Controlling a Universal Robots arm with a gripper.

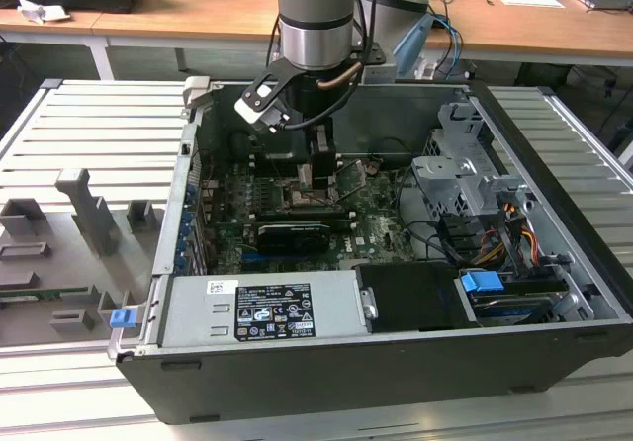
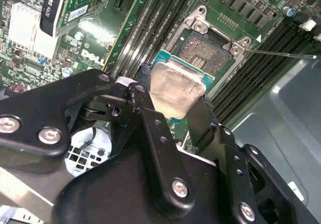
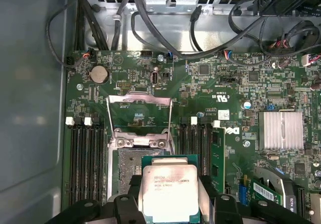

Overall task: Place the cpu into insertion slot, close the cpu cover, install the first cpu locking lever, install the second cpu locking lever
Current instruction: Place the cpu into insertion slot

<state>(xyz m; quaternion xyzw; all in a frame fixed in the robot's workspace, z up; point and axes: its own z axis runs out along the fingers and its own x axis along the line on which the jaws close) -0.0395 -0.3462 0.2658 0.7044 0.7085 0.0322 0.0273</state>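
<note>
In the exterior view, the arm (image 1: 315, 26) comes down from the upper middle of the frame into the open computer box (image 1: 554, 154). Its gripper (image 1: 318, 176) hangs low over the green board (image 1: 381, 214), close to the middle of the picture. What it holds is too small to tell here.

In the second wrist view, the two black fingers (image 2: 150, 123) squeeze a small square chip (image 2: 176, 89) between them. They press on two opposite edges. The chip lies flat with its silver face up. The slot (image 2: 203, 53) is open and bare. It lies just past the chip's far edge, on the side away from the gripper. I think the chip is in the air above the board and not in the slot yet.

In the first wrist view, the chip is clamped between the fingers, silver face toward the camera. Part of the slot is under the chip, and a bare part peeks out beside it. So the chip looks a bit off to one side of the slot's middle. Its edges run the same way as the slot's edges. The cover (image 3: 140, 99) stands open just beyond the slot, and you can see the green board through its hole. Nothing lies on the slot.
</note>
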